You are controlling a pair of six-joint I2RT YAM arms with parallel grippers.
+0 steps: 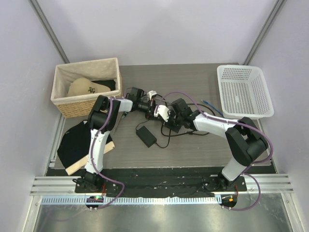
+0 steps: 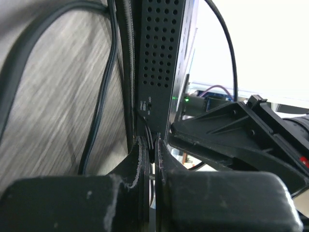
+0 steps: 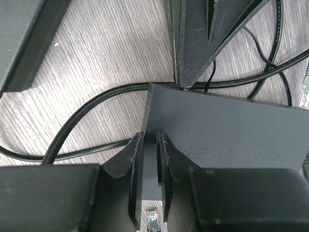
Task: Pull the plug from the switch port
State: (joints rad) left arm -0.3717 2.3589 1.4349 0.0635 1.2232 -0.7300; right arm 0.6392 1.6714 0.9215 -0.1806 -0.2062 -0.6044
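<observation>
The switch, a flat dark box [image 3: 222, 125], is held up off the table between both grippers; its perforated edge [image 2: 159, 53] shows a green light. My right gripper [image 3: 150, 137] is shut on the box's corner, one finger on each face. My left gripper [image 2: 152, 145] is shut on a thin black cord end at the box's far edge. In the top view the left gripper [image 1: 154, 108] and right gripper [image 1: 167, 118] meet at mid-table and hide the box. The bright-blue cable [image 1: 210, 105] lies on the table behind the right arm. Its plug is not clearly visible.
A black adapter brick [image 1: 146, 136] lies just in front of the grippers, with black cords [image 3: 72, 121] looping around it. A wicker basket [image 1: 87, 92] stands back left and a white plastic basket [image 1: 244, 92] back right. Black cloth on a board [image 1: 77, 142] lies front left.
</observation>
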